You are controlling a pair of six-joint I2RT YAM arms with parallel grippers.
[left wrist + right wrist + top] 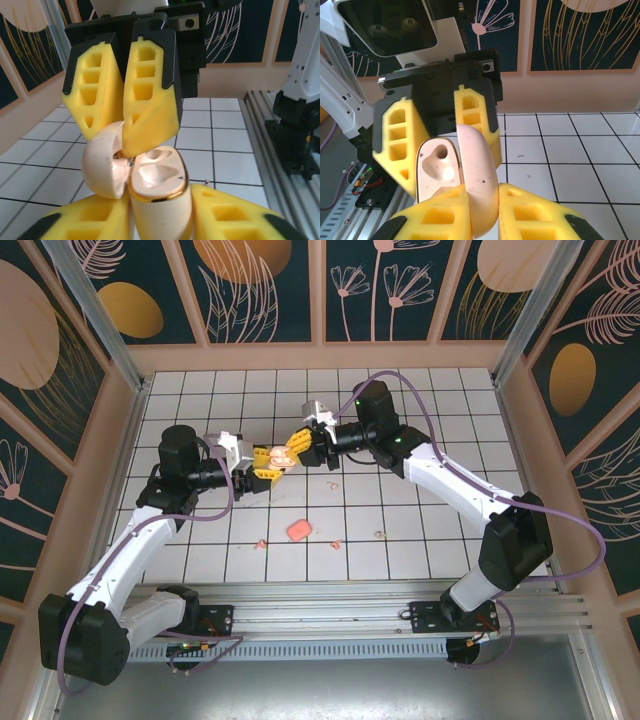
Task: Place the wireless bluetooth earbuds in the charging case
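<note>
Left wrist view, left pincer (157,196) clamped on open charging case (159,176); right pincer (122,138) pinching its lid (101,161)

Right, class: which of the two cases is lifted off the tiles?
The cream charging case, held open between the left gripper and right gripper; the pink case lies flat on the tiled table.
</note>
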